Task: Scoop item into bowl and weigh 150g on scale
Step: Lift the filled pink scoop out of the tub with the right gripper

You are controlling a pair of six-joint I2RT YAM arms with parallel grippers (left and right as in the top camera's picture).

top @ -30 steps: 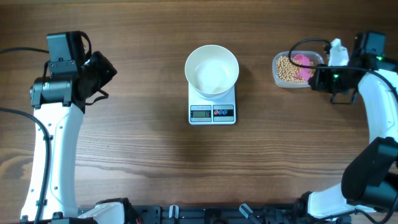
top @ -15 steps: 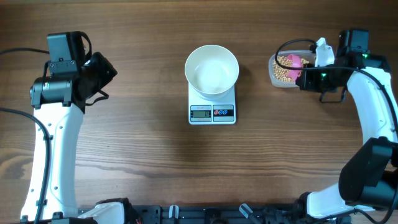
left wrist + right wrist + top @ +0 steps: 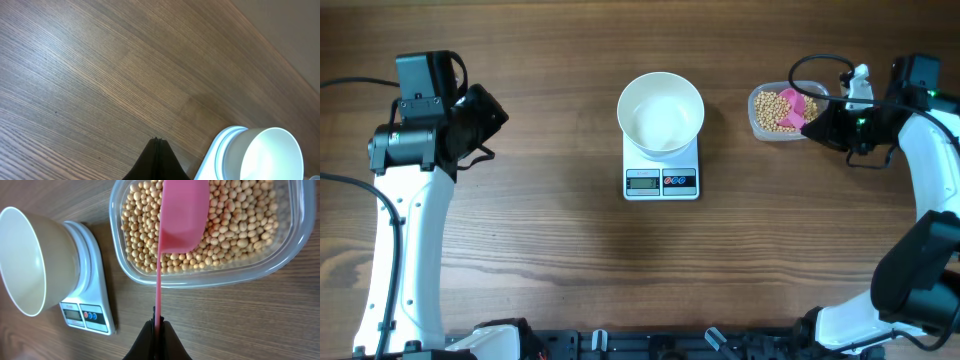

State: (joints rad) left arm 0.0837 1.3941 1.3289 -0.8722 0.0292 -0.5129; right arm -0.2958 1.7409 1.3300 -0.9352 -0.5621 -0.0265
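The right gripper (image 3: 159, 325) clamps the pink scoop (image 3: 182, 215), cup over the soybeans (image 3: 235, 235); the bowl (image 3: 661, 112) lies to its left. The left gripper (image 3: 156, 150) is together.

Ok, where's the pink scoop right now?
Overhead view, right side: the pink scoop is over the beans in the clear tub, held by the right tool.

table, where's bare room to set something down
Bare table between the left arm and the scale, and along the near edge in front of the scale. A narrower strip lies between the bowl and the tub. Crowded at the tub, where the right gripper holds the scoop.
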